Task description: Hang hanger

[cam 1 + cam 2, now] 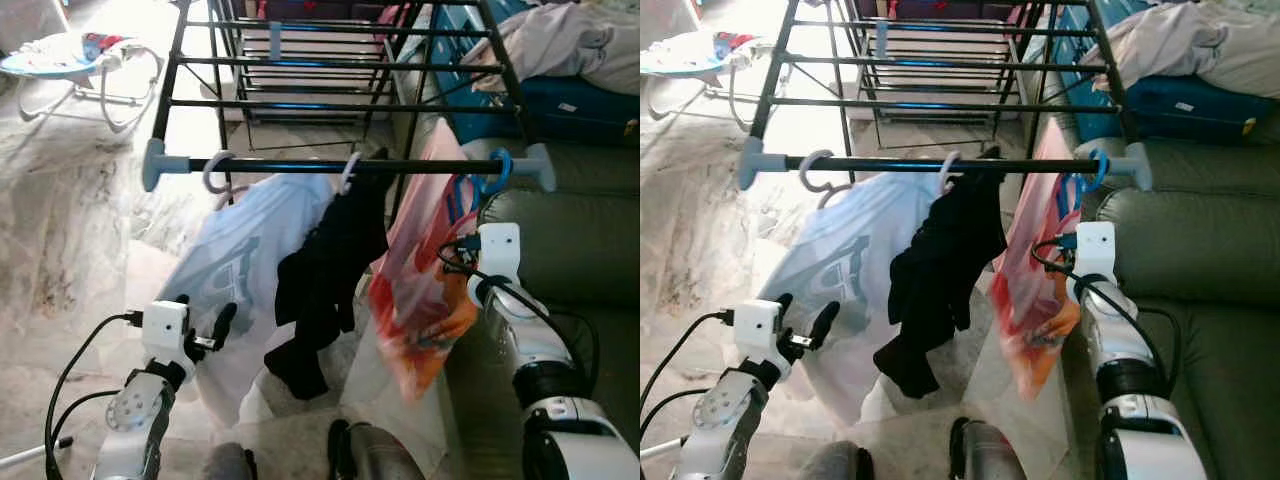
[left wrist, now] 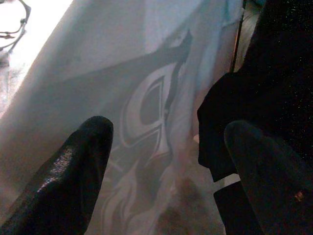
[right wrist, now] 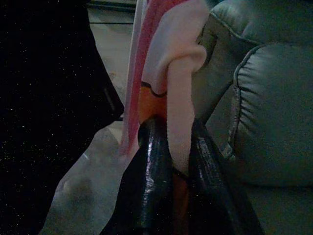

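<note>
A black rail (image 1: 300,165) of a drying rack crosses in front of me. Three hangers hang on it. A white hook (image 1: 215,172) carries a pale blue printed shirt (image 1: 240,260), another white hook (image 1: 349,172) carries a black garment (image 1: 325,270), and a blue hanger (image 1: 495,175) near the rail's right end carries a red-orange garment (image 1: 420,290). My right gripper (image 3: 178,161) is raised just below the blue hanger and is shut on a pink-white edge of the red-orange garment. My left gripper (image 1: 205,318) is held low and open beside the pale shirt, holding nothing.
A grey sofa (image 1: 585,250) stands close on the right, under the rail's end. Behind it lie a blue case (image 1: 570,110) and a heap of laundry (image 1: 570,40). A baby bouncer (image 1: 70,60) sits far left on the marble floor (image 1: 70,220). More rack bars (image 1: 330,65) lie behind.
</note>
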`<state>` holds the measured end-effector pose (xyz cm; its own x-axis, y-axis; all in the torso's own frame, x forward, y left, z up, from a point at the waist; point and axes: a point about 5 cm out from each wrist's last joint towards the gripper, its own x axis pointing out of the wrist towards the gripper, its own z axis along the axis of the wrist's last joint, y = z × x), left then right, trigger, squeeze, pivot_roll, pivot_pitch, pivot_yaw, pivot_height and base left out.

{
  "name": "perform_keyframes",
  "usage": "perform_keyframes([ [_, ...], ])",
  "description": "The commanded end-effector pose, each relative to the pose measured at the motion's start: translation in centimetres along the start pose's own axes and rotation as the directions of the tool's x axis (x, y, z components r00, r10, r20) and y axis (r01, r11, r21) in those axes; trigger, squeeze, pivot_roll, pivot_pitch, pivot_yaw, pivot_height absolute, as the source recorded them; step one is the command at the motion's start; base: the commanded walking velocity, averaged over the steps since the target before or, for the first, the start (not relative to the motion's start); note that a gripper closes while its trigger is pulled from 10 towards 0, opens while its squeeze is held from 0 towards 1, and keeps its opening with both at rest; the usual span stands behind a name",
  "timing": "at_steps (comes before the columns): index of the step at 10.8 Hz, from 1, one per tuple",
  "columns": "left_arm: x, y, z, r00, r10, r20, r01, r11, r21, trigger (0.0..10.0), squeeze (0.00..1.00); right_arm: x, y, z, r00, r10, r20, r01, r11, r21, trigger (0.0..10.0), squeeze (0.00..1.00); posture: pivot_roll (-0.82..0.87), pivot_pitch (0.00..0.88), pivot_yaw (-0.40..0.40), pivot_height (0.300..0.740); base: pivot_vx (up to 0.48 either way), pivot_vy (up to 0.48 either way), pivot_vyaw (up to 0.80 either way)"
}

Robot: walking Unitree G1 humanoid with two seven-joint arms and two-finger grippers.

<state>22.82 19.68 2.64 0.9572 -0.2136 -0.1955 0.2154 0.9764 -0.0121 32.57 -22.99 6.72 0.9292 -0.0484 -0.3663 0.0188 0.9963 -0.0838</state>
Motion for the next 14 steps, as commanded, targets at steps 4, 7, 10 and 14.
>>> perform_keyframes([
  [4, -0.4, 0.0, -0.4, 1.000, 0.021, -0.023, -0.021, 1.000, 0.013, 10.0, 0.00, -1.2, -0.5, -2.6, 0.998, 0.022, -0.060, -0.023, 1.000, -0.008, 10.0, 1.00, 0.03, 0.151, -0.054, 0.740, 0.000, 0.000, 0.00],
  [7, -0.4, 0.3, -0.7, 0.997, 0.063, -0.041, -0.062, 0.998, 0.017, 10.0, 0.00, -2.6, -0.1, -1.5, 0.990, 0.003, 0.138, 0.009, 0.996, -0.091, 10.0, 1.00, 0.02, 0.147, -0.053, 0.740, 0.000, 0.000, 0.00],
  [10, -0.9, 0.4, -0.8, 0.993, 0.105, -0.049, -0.105, 0.994, 0.011, 10.0, 0.00, -5.3, 0.1, -1.9, 0.963, -0.030, 0.269, 0.051, 0.996, -0.073, 10.0, 1.00, 0.02, 0.158, -0.053, 0.740, 0.000, 0.000, 0.00],
  [14, -2.4, 0.1, -1.6, 0.984, 0.164, -0.072, -0.160, 0.985, 0.058, 10.0, 0.00, -8.9, -0.4, -1.9, 0.924, -0.093, 0.370, 0.121, 0.991, -0.053, 10.0, 1.00, 0.01, 0.171, -0.059, 0.740, 0.000, 0.000, 0.00],
])
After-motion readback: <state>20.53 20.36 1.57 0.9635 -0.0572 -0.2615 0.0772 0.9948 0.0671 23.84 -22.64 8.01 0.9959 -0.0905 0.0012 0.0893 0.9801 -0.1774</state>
